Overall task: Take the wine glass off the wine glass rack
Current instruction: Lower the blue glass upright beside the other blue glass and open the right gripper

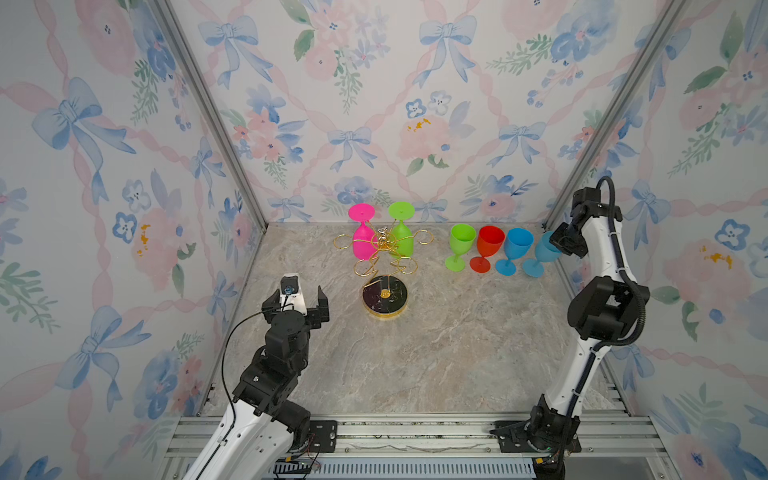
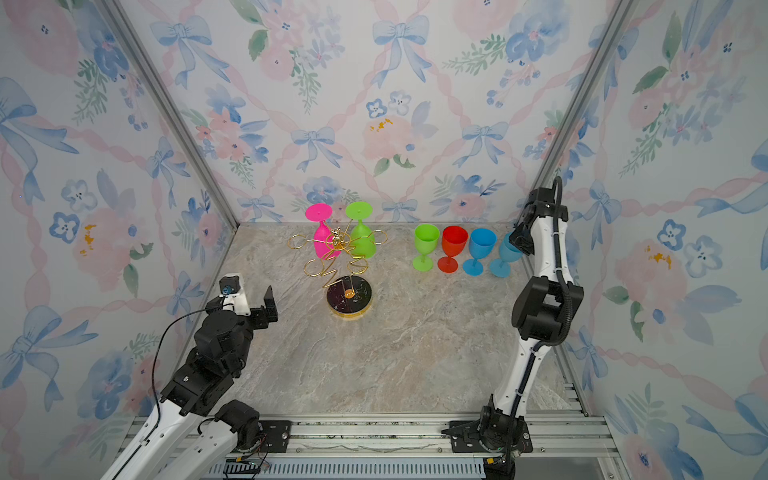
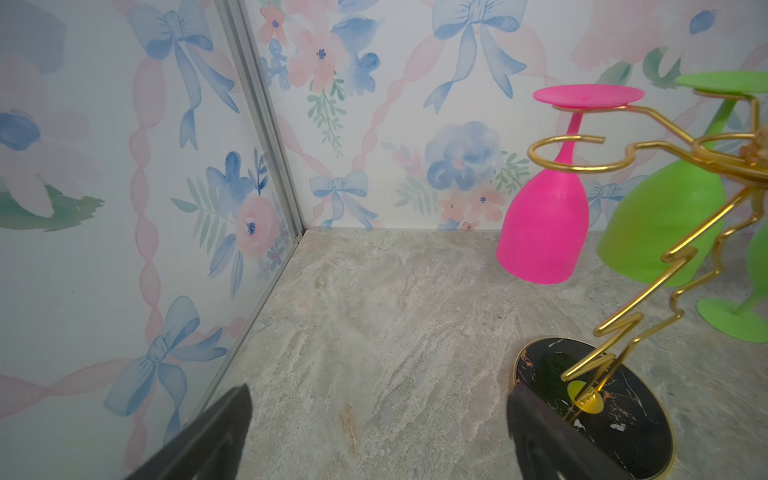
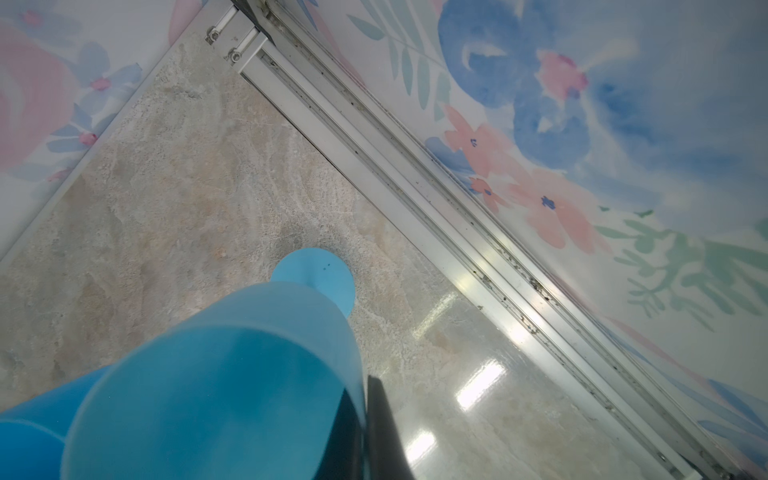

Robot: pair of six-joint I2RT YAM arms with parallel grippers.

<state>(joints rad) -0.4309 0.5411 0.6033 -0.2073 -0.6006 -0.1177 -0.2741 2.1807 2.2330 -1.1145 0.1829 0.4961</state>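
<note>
L end effector (image 1: 297,291) is held apart, empty, near rack (image 1: 376,299). R end effector (image 1: 557,246) is clamped on rightmost blue glass (image 1: 542,253) rim. Pink glass (image 1: 361,245), green glass (image 1: 402,243) are hung inverted.

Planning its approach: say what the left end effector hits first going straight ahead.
Probably the floral back wall: the left end effector aims beside the gold wire wine glass rack and its hanging pink plastic wine glass. Depth is unclear.
</note>
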